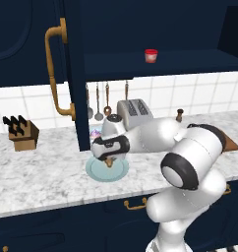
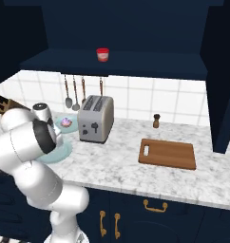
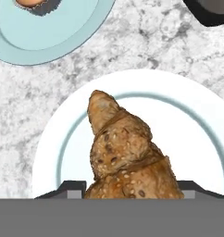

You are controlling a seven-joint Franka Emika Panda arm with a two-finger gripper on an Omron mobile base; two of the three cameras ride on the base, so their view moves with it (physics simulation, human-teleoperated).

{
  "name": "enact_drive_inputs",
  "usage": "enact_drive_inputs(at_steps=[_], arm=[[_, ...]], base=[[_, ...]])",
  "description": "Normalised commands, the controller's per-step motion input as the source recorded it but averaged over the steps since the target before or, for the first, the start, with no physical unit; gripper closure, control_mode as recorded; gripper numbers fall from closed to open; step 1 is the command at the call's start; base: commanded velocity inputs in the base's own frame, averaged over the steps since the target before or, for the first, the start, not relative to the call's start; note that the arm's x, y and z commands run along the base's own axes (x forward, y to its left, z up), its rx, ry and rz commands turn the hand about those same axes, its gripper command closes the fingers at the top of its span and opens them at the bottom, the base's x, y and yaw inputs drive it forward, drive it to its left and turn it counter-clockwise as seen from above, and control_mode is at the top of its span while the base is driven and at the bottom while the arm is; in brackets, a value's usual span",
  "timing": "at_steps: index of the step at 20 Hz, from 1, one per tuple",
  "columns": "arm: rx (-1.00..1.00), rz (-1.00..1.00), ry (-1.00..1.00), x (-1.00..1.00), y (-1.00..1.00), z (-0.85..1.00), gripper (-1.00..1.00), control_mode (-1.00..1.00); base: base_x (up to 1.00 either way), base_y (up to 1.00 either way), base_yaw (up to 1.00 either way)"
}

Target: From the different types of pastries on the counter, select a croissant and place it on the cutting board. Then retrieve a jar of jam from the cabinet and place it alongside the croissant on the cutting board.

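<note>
Pinching croissant (image 3: 127, 157) between jaws, gripper (image 1: 109, 162) hovers just above pale plate (image 3: 197, 134) on marbled counter (image 1: 42, 172); cutting board (image 2: 167, 153) well apart.

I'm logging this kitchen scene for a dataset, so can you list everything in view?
croissant: 1, golden-brown, between the fingers over a pale plate
cupcake: 1, pink-purple, second plate, by toaster
toaster: 1, silver, counter
cutting board: 1, reddish-brown, counter right
jar of jam: 1, red, open cabinet shelf
pepper grinder: 1, brown, behind board
knife block: 1, wooden, counter left
utensils: 4, hanging on wall
gripper: 1, shut on croissant
</note>
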Motion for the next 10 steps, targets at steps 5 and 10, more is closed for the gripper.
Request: enact_drive_inputs(at_steps=[5,10], arm=[[0.0,0.0,0.0,-0.01,-0.29,0.35,1.0,-1.0],[0.0,0.0,0.0,-0.13,-0.42,0.2,1.0,-1.0]], base=[[0.0,0.0,0.0],[0.0,0.0,0.0]])
